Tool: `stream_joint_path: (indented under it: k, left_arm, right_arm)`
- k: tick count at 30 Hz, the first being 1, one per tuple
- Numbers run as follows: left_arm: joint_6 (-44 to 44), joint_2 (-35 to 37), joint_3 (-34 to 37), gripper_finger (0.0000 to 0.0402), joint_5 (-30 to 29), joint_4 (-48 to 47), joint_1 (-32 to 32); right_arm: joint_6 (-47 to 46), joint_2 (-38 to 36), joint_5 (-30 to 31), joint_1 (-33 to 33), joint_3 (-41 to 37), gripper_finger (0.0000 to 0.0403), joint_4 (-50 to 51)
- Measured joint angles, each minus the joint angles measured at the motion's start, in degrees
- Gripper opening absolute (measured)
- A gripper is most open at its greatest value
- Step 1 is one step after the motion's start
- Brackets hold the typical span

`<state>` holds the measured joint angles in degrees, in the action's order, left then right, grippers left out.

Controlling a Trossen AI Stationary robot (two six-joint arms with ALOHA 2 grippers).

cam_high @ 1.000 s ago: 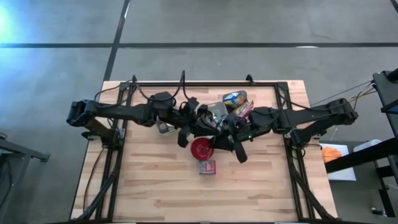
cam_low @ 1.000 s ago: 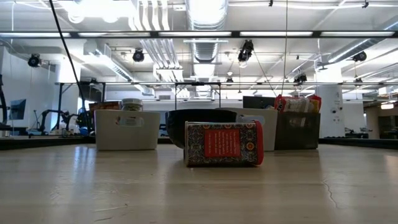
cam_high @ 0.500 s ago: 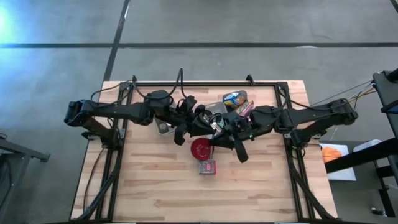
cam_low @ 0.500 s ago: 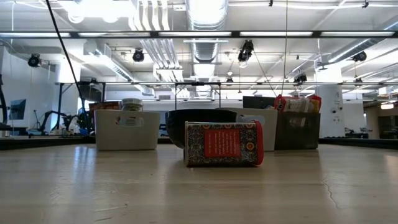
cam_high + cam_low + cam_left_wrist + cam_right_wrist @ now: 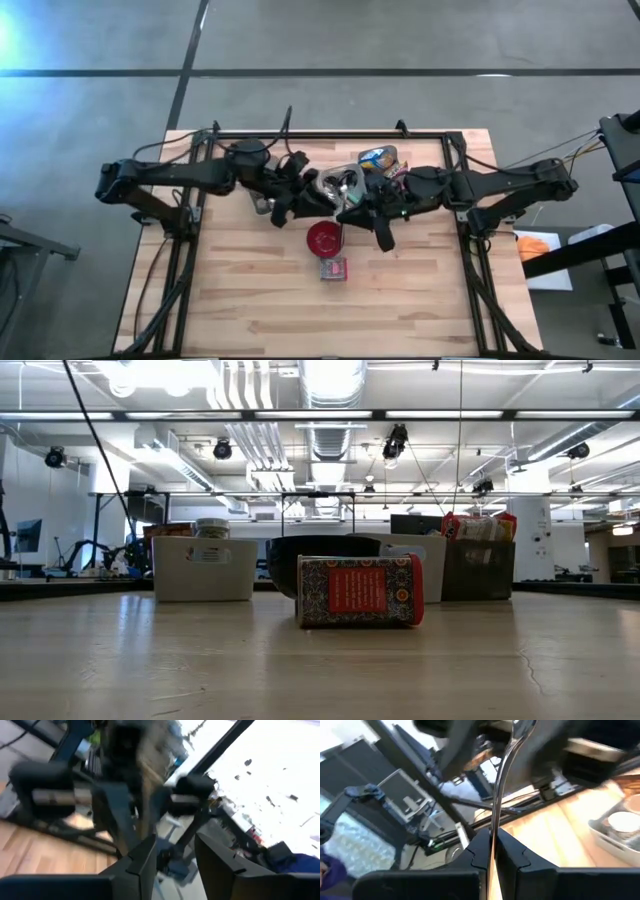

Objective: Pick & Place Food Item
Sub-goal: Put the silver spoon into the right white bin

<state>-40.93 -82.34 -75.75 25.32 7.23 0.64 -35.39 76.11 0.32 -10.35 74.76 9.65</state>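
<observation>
I had the right gripper (image 5: 492, 851) pinched on a metal utensil (image 5: 499, 785); the left gripper (image 5: 175, 857) stood parted beside it. Handover step, I judged; next, put the utensil in the middle bin, behind the red bowl (image 5: 324, 238).

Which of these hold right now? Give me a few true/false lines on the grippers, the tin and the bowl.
1. The right gripper has its fingers shut on a thin metal utensil. True.
2. The red patterned tin sits inside the red bowl. False: it lies on the table beside the bowl, on the front-edge side.
3. The left gripper is clamped on the utensil too. False: its fingers stand apart, and nothing shows between them.
4. Both arms reach in over the middle of the table. True.
5. In the low view, the tin hides behind the bowl. False: the tin stands in front of the bowl.
</observation>
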Motion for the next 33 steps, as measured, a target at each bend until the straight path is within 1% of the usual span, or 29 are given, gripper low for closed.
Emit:
stream_joint_path:
  k: [5,12,16,19,21,24,28,31,33]
  left_arm:
    - [3.48,5.49,0.0,0.0142,-0.11,-13.68,0.95]
    - [11.75,12.74,0.09,0.0143,-1.89,-32.06,0.96]
    - [18.19,15.38,0.17,0.0143,-5.82,-40.18,0.81]
    - [24.75,17.83,1.19,0.0143,-9.47,-42.12,-0.14]
    - [25.89,19.73,2.64,0.0143,-10.25,-41.64,-0.45]
    - [25.98,22.88,6.01,0.0143,-10.39,-41.58,-0.43]
    - [23.39,26.42,12.53,0.0143,-10.59,-40.66,-0.43]
    - [19.33,28.04,17.36,0.0143,-10.68,-39.21,-0.43]
    - [16.85,28.78,19.99,0.0143,-10.79,-37.86,-0.4]
  right_arm:
    - [-1.8,-0.39,2.98,2.32,0.18,0.0008,4.16]
    - [-4.82,1.11,3.35,8.88,2.52,0.0008,13.49]
    - [-5.18,2.85,2.93,13.23,2.82,0.0008,16.08]
    - [-6.08,4.62,2.41,16.65,2.82,0.0008,18.1]
    - [-6.5,6.2,2.24,18.96,2.81,0.0008,20.75]
    - [-6.55,8.79,-0.39,21.69,2.8,0.0008,23.42]
    - [-4.62,12.34,-4.58,23.38,2.8,0.0008,25.14]
    - [-0.6,14.56,-7.54,24.3,2.8,0.0008,26.43]
    - [2.42,15.95,-8.23,25.03,2.8,0.0008,28.48]
